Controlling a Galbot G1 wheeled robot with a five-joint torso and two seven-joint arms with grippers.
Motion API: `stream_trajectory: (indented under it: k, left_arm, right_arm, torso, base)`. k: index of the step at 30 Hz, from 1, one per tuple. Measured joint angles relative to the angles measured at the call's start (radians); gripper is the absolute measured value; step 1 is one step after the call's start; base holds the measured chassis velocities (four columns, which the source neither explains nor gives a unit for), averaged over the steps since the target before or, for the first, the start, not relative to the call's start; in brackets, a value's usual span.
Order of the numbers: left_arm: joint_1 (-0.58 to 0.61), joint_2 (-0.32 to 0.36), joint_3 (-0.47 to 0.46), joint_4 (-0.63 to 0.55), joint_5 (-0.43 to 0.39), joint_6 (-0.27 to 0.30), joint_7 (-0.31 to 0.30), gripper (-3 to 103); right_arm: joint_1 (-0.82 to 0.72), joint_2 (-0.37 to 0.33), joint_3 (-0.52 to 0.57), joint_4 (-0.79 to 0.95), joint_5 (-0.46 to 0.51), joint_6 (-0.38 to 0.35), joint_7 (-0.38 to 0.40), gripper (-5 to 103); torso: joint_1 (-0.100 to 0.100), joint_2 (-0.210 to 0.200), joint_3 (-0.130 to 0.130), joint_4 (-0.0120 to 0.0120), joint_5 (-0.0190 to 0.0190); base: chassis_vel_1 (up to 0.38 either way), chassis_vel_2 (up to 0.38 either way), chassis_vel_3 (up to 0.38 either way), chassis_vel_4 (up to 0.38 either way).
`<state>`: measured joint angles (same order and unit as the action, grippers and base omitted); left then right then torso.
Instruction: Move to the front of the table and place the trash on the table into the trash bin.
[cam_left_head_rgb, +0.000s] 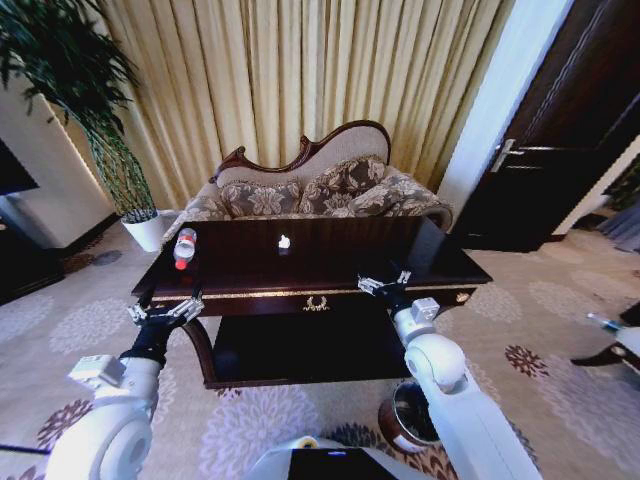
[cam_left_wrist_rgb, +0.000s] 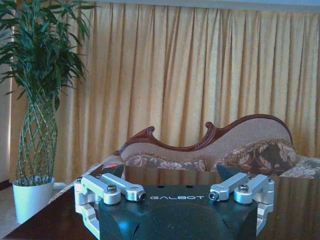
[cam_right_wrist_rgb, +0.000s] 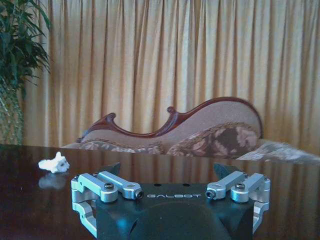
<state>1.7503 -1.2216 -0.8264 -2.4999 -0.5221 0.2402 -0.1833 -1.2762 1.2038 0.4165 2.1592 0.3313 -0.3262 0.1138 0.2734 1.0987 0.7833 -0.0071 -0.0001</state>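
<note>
Two wide-open claws, left claw (cam_left_head_rgb: 166, 312) and right claw (cam_left_head_rgb: 385, 281), hover at the table (cam_left_head_rgb: 430, 262) front, bottle (cam_left_head_rgb: 185, 248) and sofa (cam_left_head_rgb: 330, 190) beyond.

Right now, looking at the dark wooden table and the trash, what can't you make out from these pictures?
- Round dark-brown trash bin, head view: partly hidden behind the right arm; its contents can't be seen.
- Clear plastic bottle with red cap, head view: label too small to read.
- Small white paper wad, right wrist view: too small to tell whether it is one piece.
- Long dark glossy table: its low shelf is shadowed.
</note>
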Motion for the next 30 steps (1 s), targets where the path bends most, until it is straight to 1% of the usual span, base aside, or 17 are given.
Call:
stream_trajectory:
  k: [5, 8, 9, 10, 12, 14, 15, 17, 18, 20, 21, 23, 24, 26, 27, 29, 30]
  left_arm:
    - [0.000, -0.001, 0.000, 0.000, 0.001, 0.000, -0.002, 100]
    - [0.001, -0.005, -0.007, 0.000, 0.001, 0.000, -0.003, 100]
    - [0.001, -0.005, -0.007, 0.000, 0.001, 0.000, -0.003, 100]
    - [0.001, -0.008, -0.011, 0.000, 0.001, 0.000, -0.003, 100]
    - [0.001, -0.010, -0.013, 0.000, 0.001, 0.000, -0.003, 100]
    - [0.004, -0.017, -0.027, 0.000, 0.000, 0.000, -0.004, 100]
    - [0.004, -0.017, -0.027, 0.000, 0.000, 0.000, -0.004, 100]
    - [0.006, -0.029, -0.060, 0.000, -0.014, 0.011, -0.007, 100]
    - [0.006, -0.029, -0.060, 0.000, -0.014, 0.011, -0.007, 100]
    - [0.006, -0.040, -0.077, 0.000, -0.025, 0.015, -0.009, 100]
    - [0.006, -0.040, -0.077, 0.000, -0.025, 0.015, -0.009, 100]
    - [0.008, -0.054, -0.081, 0.000, -0.026, 0.015, -0.010, 100]
    - [0.008, -0.054, -0.081, 0.000, -0.026, 0.015, -0.010, 100]
    - [0.009, -0.060, -0.082, 0.000, -0.025, 0.016, -0.010, 100]
    - [0.009, -0.060, -0.082, 0.000, -0.025, 0.016, -0.010, 100]
    - [0.007, -0.067, -0.084, 0.000, -0.025, 0.016, -0.011, 100]
    - [0.007, -0.067, -0.084, 0.000, -0.025, 0.016, -0.011, 100]
  right_arm:
    - [0.012, -0.015, -0.008, 0.010, 0.047, -0.023, 0.005, 100]
    - [0.041, -0.061, -0.023, 0.022, 0.153, -0.052, 0.017, 100]
    - [0.041, -0.061, -0.023, 0.022, 0.153, -0.052, 0.017, 100]
    - [0.065, -0.089, -0.031, 0.021, 0.195, -0.060, 0.014, 100]
    - [0.078, -0.102, -0.036, 0.018, 0.212, -0.063, 0.010, 100]
    - [0.130, -0.156, -0.060, -0.008, 0.258, -0.068, -0.008, 100]
    - [0.130, -0.156, -0.060, -0.008, 0.258, -0.068, -0.008, 100]
    - [0.210, -0.243, -0.107, -0.046, 0.336, -0.079, -0.014, 100]
    - [0.210, -0.243, -0.107, -0.046, 0.336, -0.079, -0.014, 100]
    - [0.295, -0.321, -0.170, -0.083, 0.411, -0.092, -0.017, 100]
    - [0.295, -0.321, -0.170, -0.083, 0.411, -0.092, -0.017, 100]
    - [0.414, -0.376, -0.271, -0.131, 0.459, -0.097, -0.019, 100]
    - [0.414, -0.376, -0.271, -0.131, 0.459, -0.097, -0.019, 100]
    - [0.496, -0.394, -0.347, -0.162, 0.476, -0.096, -0.018, 100]
    - [0.496, -0.394, -0.347, -0.162, 0.476, -0.096, -0.018, 100]
    - [0.650, -0.382, -0.504, -0.214, 0.511, -0.102, -0.001, 100]
    - [0.650, -0.382, -0.504, -0.214, 0.511, -0.102, -0.001, 100]
  torso:
    - [0.001, 0.000, 0.000, 0.0000, 0.0002]
    - [-0.001, 0.000, 0.000, 0.0000, 0.0002]
    - [-0.001, 0.000, 0.000, 0.0000, 0.0002]
    - [-0.001, 0.000, 0.000, 0.0001, 0.0001]
    - [-0.001, 0.001, 0.000, 0.0000, 0.0002]
    - [-0.001, 0.000, 0.000, 0.0001, 0.0004]
    - [-0.001, 0.000, 0.000, 0.0001, 0.0004]
    - [0.000, 0.000, 0.000, 0.0000, 0.0004]
    - [0.000, 0.000, 0.000, 0.0000, 0.0004]
    - [0.000, 0.000, 0.000, 0.0002, 0.0002]
    - [0.000, 0.000, 0.000, 0.0002, 0.0002]
    - [0.000, 0.000, 0.000, 0.0000, 0.0002]
    - [0.000, 0.000, 0.000, 0.0000, 0.0002]
    - [0.000, 0.000, 0.000, 0.0002, 0.0002]
    - [0.000, 0.000, 0.000, 0.0002, 0.0002]
    - [0.000, 0.000, 0.000, 0.0001, -0.0001]
    - [0.000, 0.000, 0.000, 0.0001, -0.0001]
  base:
    - [-0.050, 0.074, 0.063, -0.053]
    - [0.000, 0.000, 0.000, 0.000]
    - [0.000, 0.000, 0.000, 0.000]
    - [0.000, 0.000, 0.000, 0.000]
    - [0.000, 0.000, 0.000, 0.000]
    - [0.000, 0.000, 0.000, 0.000]
    - [0.000, 0.000, 0.000, 0.000]
    - [0.000, 0.000, 0.000, 0.000]
    - [0.000, 0.000, 0.000, 0.000]
    - [0.000, 0.000, 0.000, 0.000]
    - [0.000, 0.000, 0.000, 0.000]
    - [0.000, 0.000, 0.000, 0.000]
    - [0.000, 0.000, 0.000, 0.000]
    - [0.000, 0.000, 0.000, 0.000]
    - [0.000, 0.000, 0.000, 0.000]
    - [0.000, 0.000, 0.000, 0.000]
    - [0.000, 0.000, 0.000, 0.000]
